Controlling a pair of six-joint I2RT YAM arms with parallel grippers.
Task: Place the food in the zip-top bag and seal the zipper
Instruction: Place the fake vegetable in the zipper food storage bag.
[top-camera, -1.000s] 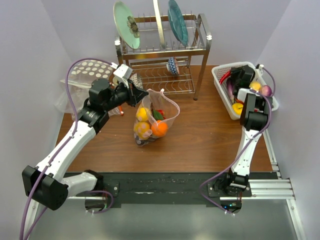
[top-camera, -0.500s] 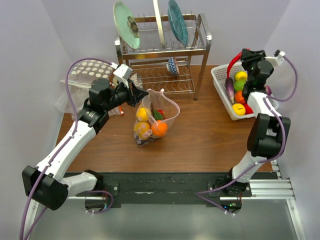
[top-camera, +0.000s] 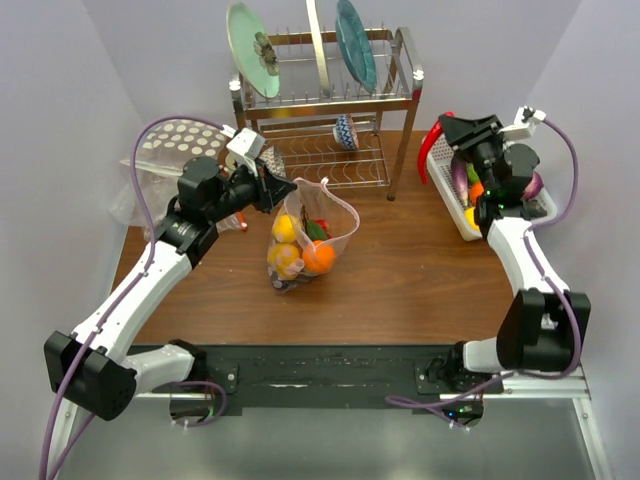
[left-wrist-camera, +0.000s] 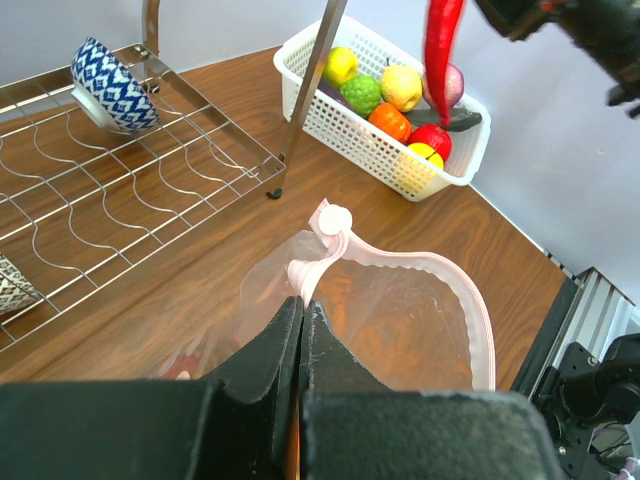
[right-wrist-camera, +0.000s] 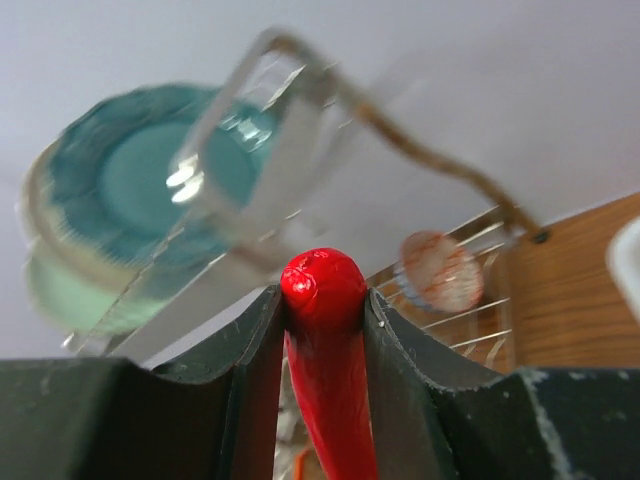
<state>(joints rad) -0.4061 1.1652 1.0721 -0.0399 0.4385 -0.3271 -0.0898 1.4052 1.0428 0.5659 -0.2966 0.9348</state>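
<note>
The see-through zip-top bag (top-camera: 305, 235) stands open on the table with a lemon (top-camera: 285, 228), an orange (top-camera: 319, 257) and other food inside. My left gripper (top-camera: 281, 194) is shut on the bag's pink zipper (left-wrist-camera: 400, 268) edge, holding the mouth up. My right gripper (top-camera: 452, 125) is shut on a long red chili pepper (top-camera: 432, 160), lifted above the left end of the white basket (top-camera: 438, 168). The pepper (right-wrist-camera: 325, 340) sits between the right fingers; it hangs at top right in the left wrist view (left-wrist-camera: 440, 45). More food (left-wrist-camera: 385, 100) lies in the basket.
A metal dish rack (top-camera: 325, 110) with plates and a patterned bowl (top-camera: 345, 131) stands at the back. A polka-dot bag (top-camera: 165, 150) lies at the back left. Walls close in on both sides.
My right gripper has risen out of the basket with the red pepper and swung left. The left arm and the bag have not moved.
</note>
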